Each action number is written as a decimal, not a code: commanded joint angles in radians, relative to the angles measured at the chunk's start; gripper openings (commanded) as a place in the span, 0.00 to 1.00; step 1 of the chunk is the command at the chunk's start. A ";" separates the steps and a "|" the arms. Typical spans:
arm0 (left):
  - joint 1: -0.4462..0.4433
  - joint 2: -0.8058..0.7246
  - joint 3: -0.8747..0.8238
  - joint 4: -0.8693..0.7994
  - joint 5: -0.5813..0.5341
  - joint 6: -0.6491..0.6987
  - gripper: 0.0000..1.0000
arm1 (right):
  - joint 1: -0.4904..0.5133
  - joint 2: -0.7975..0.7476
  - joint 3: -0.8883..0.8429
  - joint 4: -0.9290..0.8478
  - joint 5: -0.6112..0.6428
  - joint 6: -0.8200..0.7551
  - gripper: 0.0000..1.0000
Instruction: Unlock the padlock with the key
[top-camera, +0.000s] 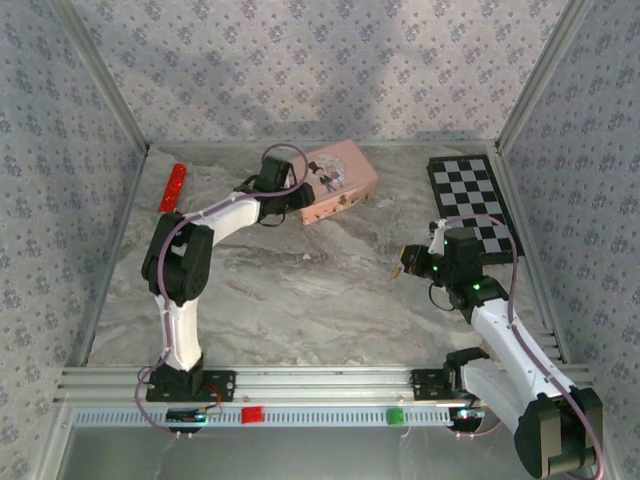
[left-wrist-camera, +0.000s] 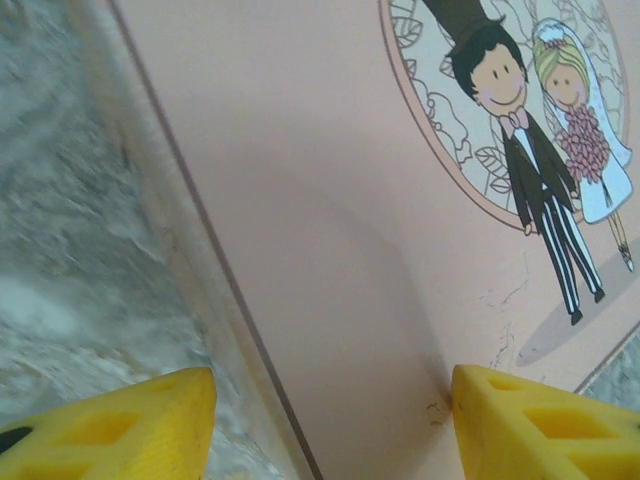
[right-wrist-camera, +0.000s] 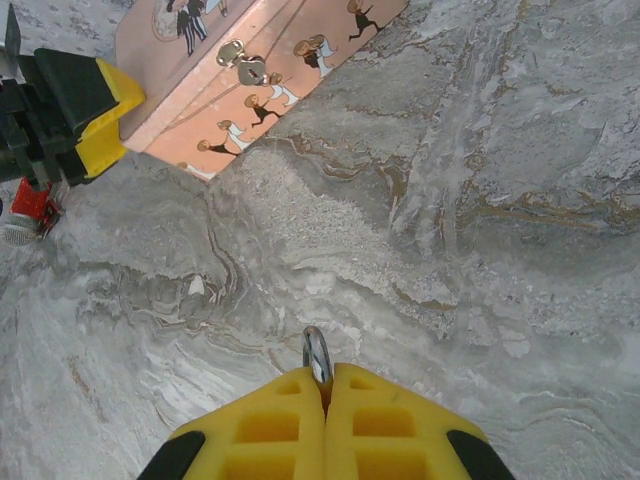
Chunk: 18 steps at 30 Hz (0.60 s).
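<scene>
Your left end effector (left-wrist-camera: 330, 420) stands wide over the pink box (left-wrist-camera: 300, 200) near the far edge of the bench (right-wrist-camera: 450, 200); the padlock (right-wrist-camera: 240, 58) hangs on its front. Your right end effector (right-wrist-camera: 325, 385) pinches the key (right-wrist-camera: 316, 352).

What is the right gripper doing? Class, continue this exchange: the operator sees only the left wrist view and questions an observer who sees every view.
Observer: The right gripper is shut on a thin metal piece, seemingly the key.
Operator: Where is the padlock?
Observer: The padlock sits on the pink box's front wall, facing the right gripper.
Operator: Anything else around?
Observer: A red stick lies left of the box.
</scene>
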 joint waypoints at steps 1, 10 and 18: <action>0.021 0.003 0.021 -0.122 -0.052 0.082 0.64 | 0.002 0.000 0.006 -0.016 -0.023 -0.012 0.00; 0.024 -0.326 -0.135 -0.153 -0.181 0.147 0.69 | 0.089 0.136 0.134 -0.190 0.055 -0.154 0.00; 0.155 -0.782 -0.621 0.068 -0.148 0.164 0.75 | 0.201 0.311 0.253 -0.268 0.121 -0.261 0.00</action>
